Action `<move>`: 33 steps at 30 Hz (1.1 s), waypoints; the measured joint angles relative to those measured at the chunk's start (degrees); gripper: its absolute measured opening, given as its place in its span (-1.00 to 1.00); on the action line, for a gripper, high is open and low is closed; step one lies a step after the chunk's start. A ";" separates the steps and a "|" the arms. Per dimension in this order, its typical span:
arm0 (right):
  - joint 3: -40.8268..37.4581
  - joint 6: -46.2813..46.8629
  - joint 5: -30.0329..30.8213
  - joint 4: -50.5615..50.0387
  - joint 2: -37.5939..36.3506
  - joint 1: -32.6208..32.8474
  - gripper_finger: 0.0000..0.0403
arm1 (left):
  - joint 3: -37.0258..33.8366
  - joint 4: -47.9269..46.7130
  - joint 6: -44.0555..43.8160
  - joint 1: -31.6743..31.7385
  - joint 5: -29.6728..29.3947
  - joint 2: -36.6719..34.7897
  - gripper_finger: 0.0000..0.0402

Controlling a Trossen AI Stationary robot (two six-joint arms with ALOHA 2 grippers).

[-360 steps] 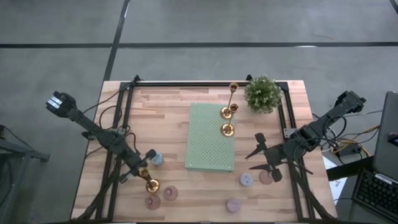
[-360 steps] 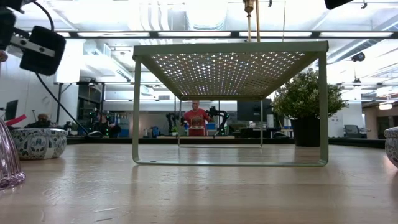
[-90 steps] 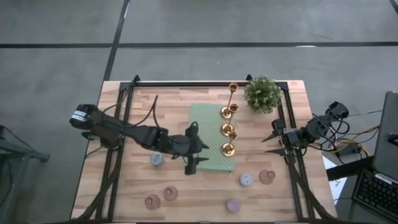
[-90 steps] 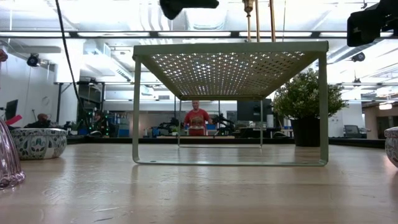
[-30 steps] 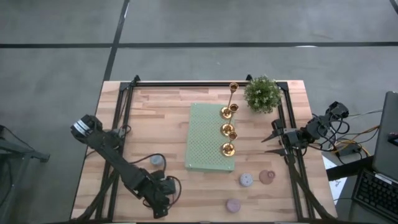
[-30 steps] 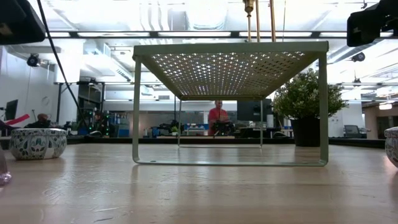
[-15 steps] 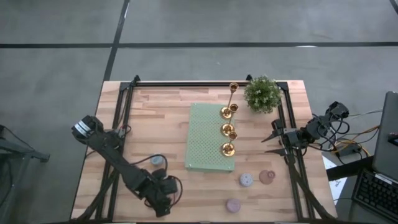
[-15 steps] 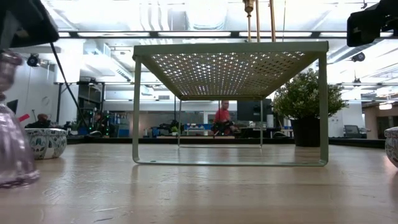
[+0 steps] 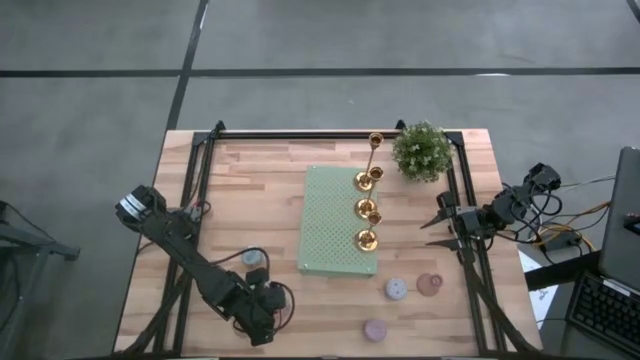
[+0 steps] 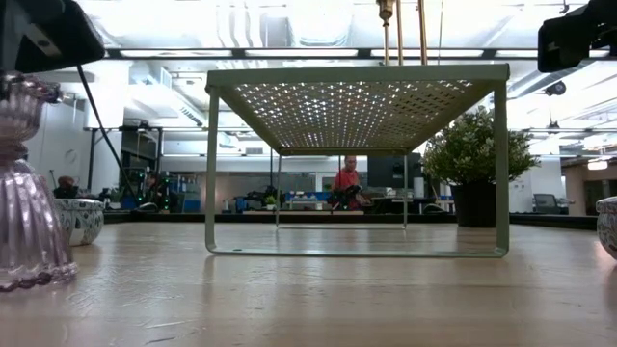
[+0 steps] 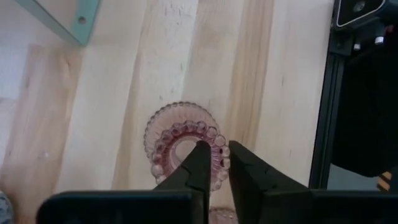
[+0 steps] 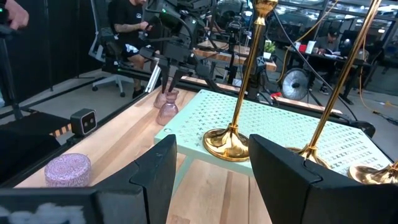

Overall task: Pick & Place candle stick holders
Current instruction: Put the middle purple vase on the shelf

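No text, label, brand, number or sign is readable on anything in these views.

Three gold holders (image 9: pixel 367 208) stand on the mat (image 9: pixel 338 222), apparently along its right side.

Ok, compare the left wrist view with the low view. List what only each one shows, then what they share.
Only the left wrist view: the beaded rim of the pink glass holder from above, the left pincer pinching that rim, and the black frame rail.
Only the low view: the plant, a person in red far behind, the blue patterned holder, and the legs that raise the green perforated mat.
Both: the pink glass holder, part of the mat, and the wooden table.
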 joint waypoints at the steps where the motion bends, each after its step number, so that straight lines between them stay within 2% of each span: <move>1: 0.00 0.00 -0.01 0.01 0.00 0.01 -0.04 | 0.00 0.02 0.24 0.02 -0.09 -0.02 -0.83; 10: 0.00 0.00 0.00 0.02 0.00 0.00 -0.04 | 0.60 -0.37 -0.15 0.04 0.78 -0.55 -0.84; 18: 0.00 0.00 0.00 0.00 0.00 0.02 -0.04 | 7.29 -2.48 2.09 0.02 3.23 -0.53 -0.89; 22: 0.00 0.00 -0.01 0.00 0.00 0.02 -0.04 | 12.34 -9.71 3.46 0.04 1.93 -0.57 -0.91; 28: 0.00 0.00 0.00 0.00 0.00 0.02 -0.04 | 20.65 -20.46 6.00 0.34 -3.15 -0.66 -0.91; 33: 0.00 0.00 0.00 0.00 0.00 0.02 -0.04 | 25.61 -25.92 9.31 1.36 -6.25 -0.66 -0.91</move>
